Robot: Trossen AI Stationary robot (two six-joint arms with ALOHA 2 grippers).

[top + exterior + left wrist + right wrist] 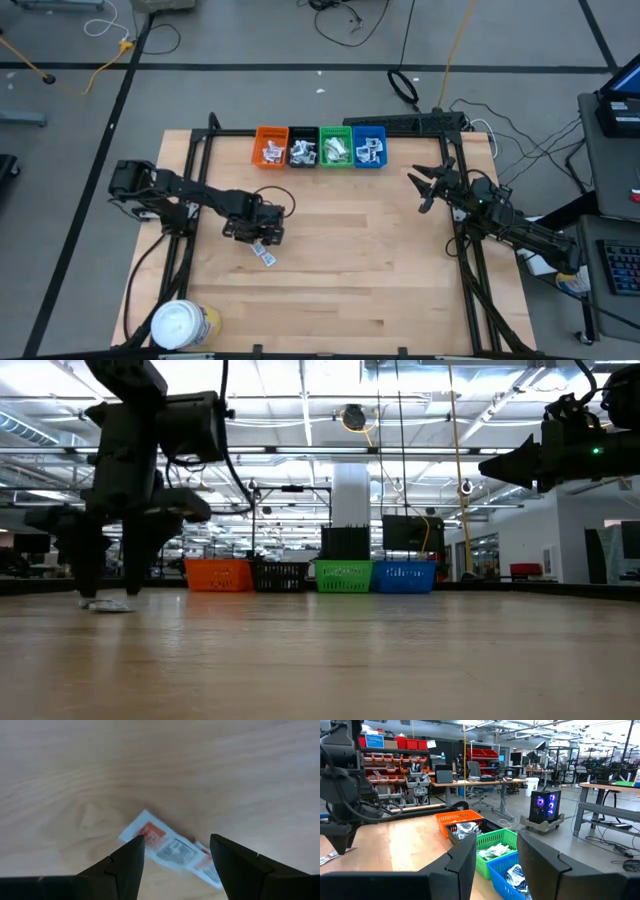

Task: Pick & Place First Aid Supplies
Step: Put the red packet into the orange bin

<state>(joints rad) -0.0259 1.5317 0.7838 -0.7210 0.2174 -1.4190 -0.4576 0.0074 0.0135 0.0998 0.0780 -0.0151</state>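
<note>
Two small white packets with orange-red print [167,847] lie flat and overlapping on the wooden table; in the high view they show as two pale scraps [266,256]. My left gripper [175,855] points down over them, open, one finger on each side of the nearer packet. In the low view its fingers [108,585] reach almost to the table above the packets [110,605]. My right gripper [428,185] is open and raised over the table's right side, away from everything. More packets fill the bins at the far edge.
A row of orange [270,146], black [303,147], green [335,147] and blue [369,147] bins stands at the far edge. A white-lidded yellow tub [183,325] sits at the near left corner. Bare wood lies between the arms.
</note>
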